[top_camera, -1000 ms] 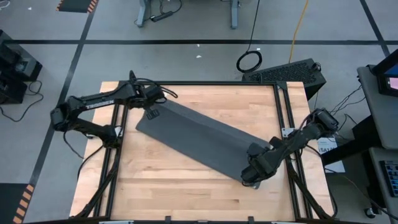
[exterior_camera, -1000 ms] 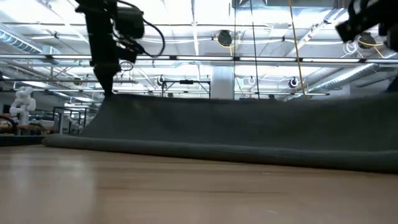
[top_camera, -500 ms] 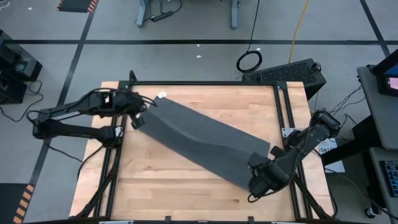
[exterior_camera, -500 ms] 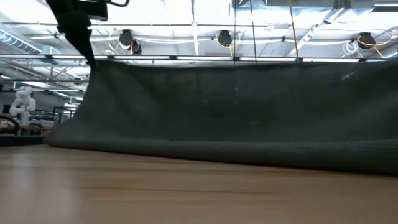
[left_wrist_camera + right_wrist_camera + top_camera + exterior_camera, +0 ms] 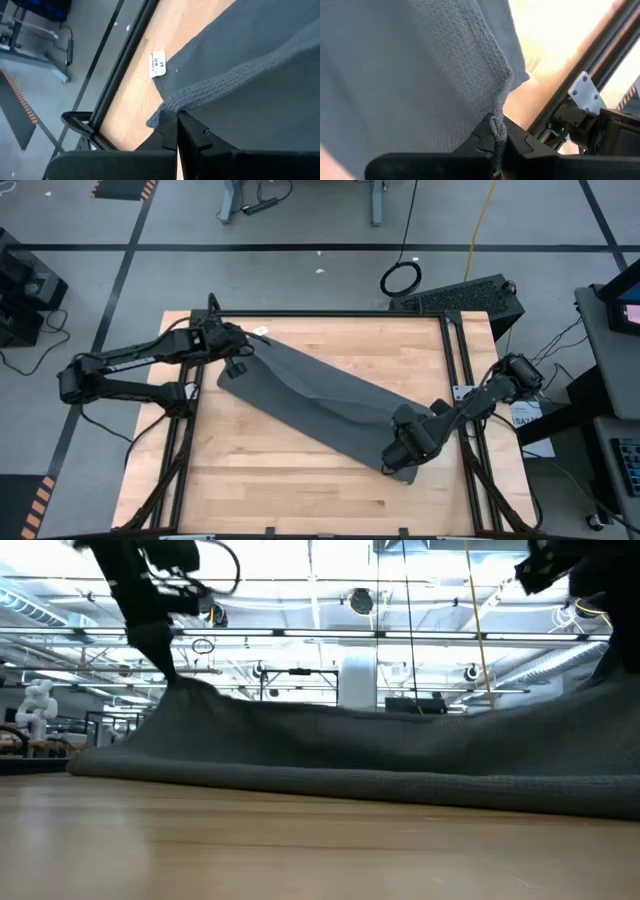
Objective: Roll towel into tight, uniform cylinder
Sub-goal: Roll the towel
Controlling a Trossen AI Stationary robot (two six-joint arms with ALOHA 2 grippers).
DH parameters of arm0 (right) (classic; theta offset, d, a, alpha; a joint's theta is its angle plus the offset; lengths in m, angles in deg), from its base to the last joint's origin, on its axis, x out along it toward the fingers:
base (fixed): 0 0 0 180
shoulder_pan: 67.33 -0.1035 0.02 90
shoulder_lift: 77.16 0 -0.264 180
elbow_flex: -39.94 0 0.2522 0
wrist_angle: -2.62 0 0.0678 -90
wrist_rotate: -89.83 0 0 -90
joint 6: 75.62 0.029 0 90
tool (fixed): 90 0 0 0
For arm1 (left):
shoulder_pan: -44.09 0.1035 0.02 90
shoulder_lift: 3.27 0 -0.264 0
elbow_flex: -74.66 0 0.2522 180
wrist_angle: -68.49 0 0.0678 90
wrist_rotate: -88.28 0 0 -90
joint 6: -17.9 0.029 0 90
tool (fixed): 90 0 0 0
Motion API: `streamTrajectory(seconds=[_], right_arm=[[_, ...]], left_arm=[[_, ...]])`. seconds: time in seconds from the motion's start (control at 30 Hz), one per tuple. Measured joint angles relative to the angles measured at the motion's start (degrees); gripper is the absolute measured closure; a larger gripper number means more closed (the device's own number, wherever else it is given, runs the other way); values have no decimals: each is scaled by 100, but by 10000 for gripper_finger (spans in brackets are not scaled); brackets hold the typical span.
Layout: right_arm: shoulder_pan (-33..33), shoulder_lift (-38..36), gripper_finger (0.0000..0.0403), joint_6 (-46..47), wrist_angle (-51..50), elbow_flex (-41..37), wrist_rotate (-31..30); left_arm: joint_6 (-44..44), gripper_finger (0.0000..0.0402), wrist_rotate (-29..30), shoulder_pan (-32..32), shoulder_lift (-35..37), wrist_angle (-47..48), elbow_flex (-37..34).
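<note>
- Spanning most of the wooden table (image 5: 300, 480), the towel (image 5: 320, 405) lies as a long dark grey band on a diagonal, from the far left corner toward the near right edge. One long edge rests on the wood; the other is lifted at both ends and sags in the middle, as the low view shows (image 5: 380, 755).
- Left arm reaches in from the left side. Left gripper (image 5: 240, 352) is clamped on the towel's far-left corner; in the left wrist view the fingers are pinched together with waffle-weave cloth (image 5: 225, 90) caught between them.
- Right arm comes in from the right side. Right gripper (image 5: 405, 448) is likewise closed on the near-right end; the right wrist view shows a bunched fold of cloth (image 5: 497, 127) squeezed in its tips.
- Small white tag (image 5: 158, 65) sits at the towel's edge near the left gripper, lying on bare wood.
- Judgement: the step looks like folding or turning the lifted long edge over to start the roll. No cylinder is formed yet, so the task is early.
- To do it well: keep both ends level and move them together so the slack middle does not wrinkle; hold light tension along the length; lay the edge parallel to the resting edge so the roll begins even.
</note>
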State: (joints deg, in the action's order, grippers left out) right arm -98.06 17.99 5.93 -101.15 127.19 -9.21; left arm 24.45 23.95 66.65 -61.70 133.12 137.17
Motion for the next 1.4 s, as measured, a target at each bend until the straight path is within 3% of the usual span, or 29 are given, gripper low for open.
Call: streamTrajectory(seconds=[0.33, 0.77, 0.97, 1.2, 1.4], right_arm=[[159, 0, 403, 443, 5, -654, 477], [465, 0, 403, 479, 102, -1082, -19], [506, 0, 403, 471, 141, -1082, -195], [511, -4, 403, 417, 6, -1032, -268], [559, 86, 403, 499, 67, -1083, -326]], left_arm=[[184, 402, 72, 411, -716, -1475, -205], [145, 402, 79, 486, -1428, -1600, -214], [138, 402, 159, 486, -1511, -1593, -214], [124, 402, 645, 486, -1511, -1603, -214], [-233, 402, 630, 583, -1507, -1687, -332]])
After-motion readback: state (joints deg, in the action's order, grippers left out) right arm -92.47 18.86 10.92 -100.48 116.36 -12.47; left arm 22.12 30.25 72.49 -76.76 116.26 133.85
